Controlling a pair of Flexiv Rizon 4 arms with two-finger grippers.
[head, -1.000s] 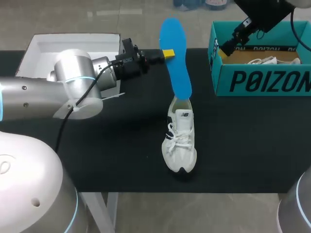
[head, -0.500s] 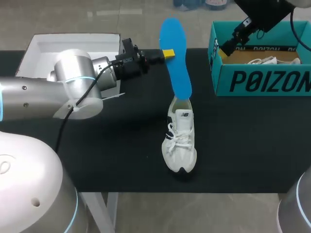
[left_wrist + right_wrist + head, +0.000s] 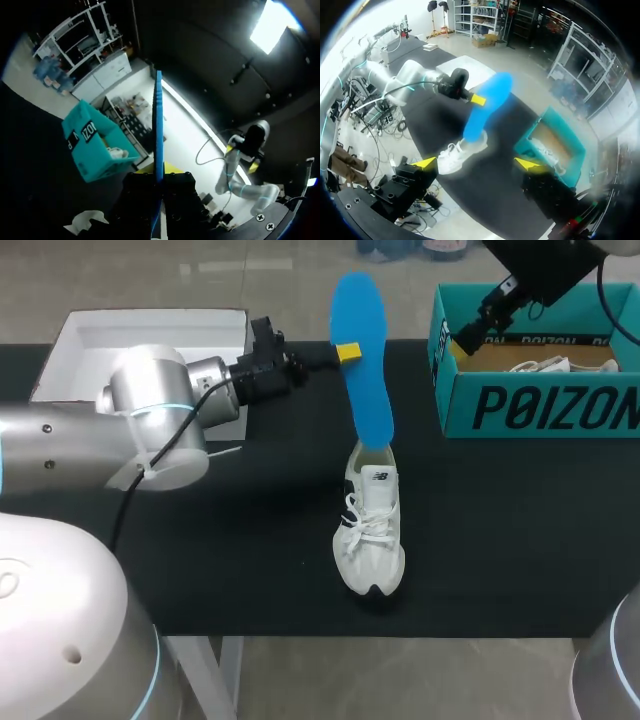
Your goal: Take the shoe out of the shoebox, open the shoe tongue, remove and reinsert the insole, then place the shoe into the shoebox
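Note:
A white shoe (image 3: 370,530) stands on the black table, toe toward the front edge. A blue insole (image 3: 361,360) rises out of its opening, heel end still tucked in the shoe. My left gripper (image 3: 347,352) is shut on the insole's edge high above the shoe; in the left wrist view the insole (image 3: 159,125) runs edge-on between the fingers. The teal shoebox (image 3: 535,400) sits at the back right and holds another white shoe (image 3: 545,365). My right gripper (image 3: 477,163) hangs open high over the shoebox, with the shoe (image 3: 456,152) and insole (image 3: 487,102) far below it.
A white box lid (image 3: 150,330) lies at the back left, behind my left arm. Bare black table shows under the left gripper. Bare black table surrounds the shoe on both sides.
The left arm has shifted very slightly, nudging the insole's top a touch to the right. The right arm, shoe and shoebox have not moved.

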